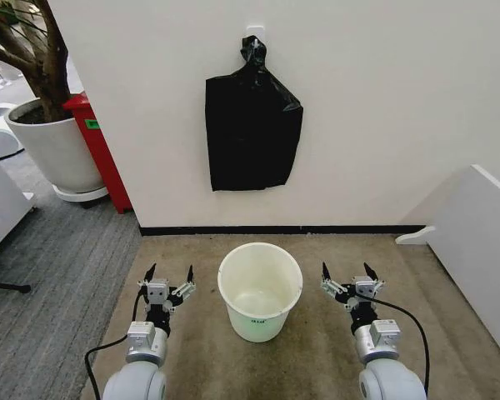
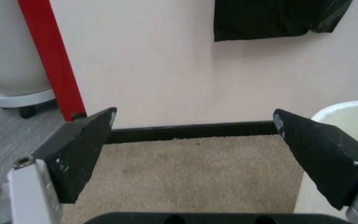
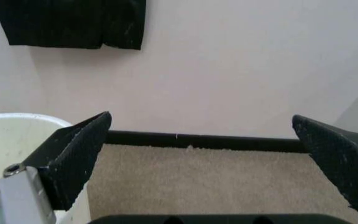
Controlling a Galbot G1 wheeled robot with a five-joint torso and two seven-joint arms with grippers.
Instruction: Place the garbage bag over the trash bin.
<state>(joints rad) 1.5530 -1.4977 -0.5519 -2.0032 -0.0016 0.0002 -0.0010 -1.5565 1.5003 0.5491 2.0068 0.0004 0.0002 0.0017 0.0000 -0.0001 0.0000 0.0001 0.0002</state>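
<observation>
The trash bin [image 1: 271, 327], a small cream-white round bucket, stands upright and bare on the beige carpet in front of the wall. My left gripper [image 1: 171, 271] hovers open just left of it, and my right gripper [image 1: 347, 268] hovers open just right of it. Neither touches the bin. In the left wrist view the left gripper [image 2: 194, 114] holds nothing, with the bin's rim [image 2: 353, 116] beside one finger. The right gripper [image 3: 201, 116] is likewise open and holds nothing, with the bin [image 3: 11, 140] at its side. The garbage bag hangs on the wall above the bin.
The flat black garbage bag with a knotted top hangs from a wall hook above the bin. A large white plant pot [image 1: 58, 154] and a red panel [image 1: 104, 158] stand at the left. A white board [image 1: 483, 250] leans at the right.
</observation>
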